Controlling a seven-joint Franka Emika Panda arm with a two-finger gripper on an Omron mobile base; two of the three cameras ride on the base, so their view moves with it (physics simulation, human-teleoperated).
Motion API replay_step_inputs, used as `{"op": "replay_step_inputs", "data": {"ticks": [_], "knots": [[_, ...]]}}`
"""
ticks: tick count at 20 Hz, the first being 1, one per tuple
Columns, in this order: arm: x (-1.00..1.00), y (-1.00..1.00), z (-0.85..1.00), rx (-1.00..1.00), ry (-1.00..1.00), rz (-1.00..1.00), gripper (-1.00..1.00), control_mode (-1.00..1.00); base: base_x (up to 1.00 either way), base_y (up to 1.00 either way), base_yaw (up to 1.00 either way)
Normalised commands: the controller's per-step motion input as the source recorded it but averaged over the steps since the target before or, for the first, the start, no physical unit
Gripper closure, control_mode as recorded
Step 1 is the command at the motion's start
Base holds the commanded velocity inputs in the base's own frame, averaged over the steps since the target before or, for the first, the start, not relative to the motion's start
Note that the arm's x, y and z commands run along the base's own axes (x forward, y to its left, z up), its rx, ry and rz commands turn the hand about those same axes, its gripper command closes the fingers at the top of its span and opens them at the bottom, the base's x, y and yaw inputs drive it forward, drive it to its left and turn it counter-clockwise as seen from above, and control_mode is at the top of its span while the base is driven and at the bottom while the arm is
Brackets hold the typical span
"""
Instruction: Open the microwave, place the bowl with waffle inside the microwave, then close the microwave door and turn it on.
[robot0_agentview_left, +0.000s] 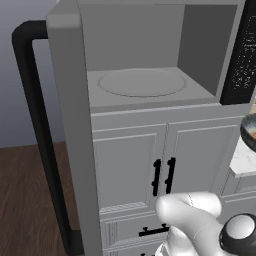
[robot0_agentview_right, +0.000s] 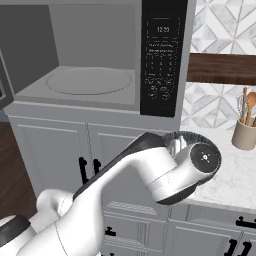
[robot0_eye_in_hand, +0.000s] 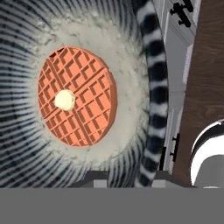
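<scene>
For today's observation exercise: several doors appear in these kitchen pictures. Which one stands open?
The microwave door, swung wide to the left, with its long black bar handle. The panelled cabinet doors below, with short black handles, are shut.

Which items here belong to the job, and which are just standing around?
Job: microwave, its open microwave door, bowl, waffle, button panel.
Bystanders: cabinets, utensil crock, marble counter.

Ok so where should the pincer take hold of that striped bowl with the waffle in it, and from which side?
Grip the thin upright rim of the small round dark striped bowl, coming straight down from above with one finger inside and one outside the wall. The round orange waffle lies flat in the middle, so the edge is the free part, and a level grip should keep it from sliding.
</scene>
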Motion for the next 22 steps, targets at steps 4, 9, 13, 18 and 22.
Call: {"op": "replay_step_inputs", "data": {"ticks": [4,9,13,18,22], "knots": [[-0.07,0.36,0.0,-0.04,-0.08,0.07,1.0,-1.0,0.0,0.0,0.0],[-0.3,0.41,0.06,-0.09,-0.03,0.01,1.0,-1.0,0.0,0.0,0.0],[-0.19,0.55,0.16,-0.08,-0.05,0.04,1.0,-1.0,0.0,0.0,0.0],[-0.03,0.58,0.21,-0.04,-0.09,0.11,1.0,-1.0,0.0,0.0,0.0],[-0.06,0.57,0.26,-0.04,-0.1,0.12,1.0,-1.0,0.0,0.0,0.0]]}}
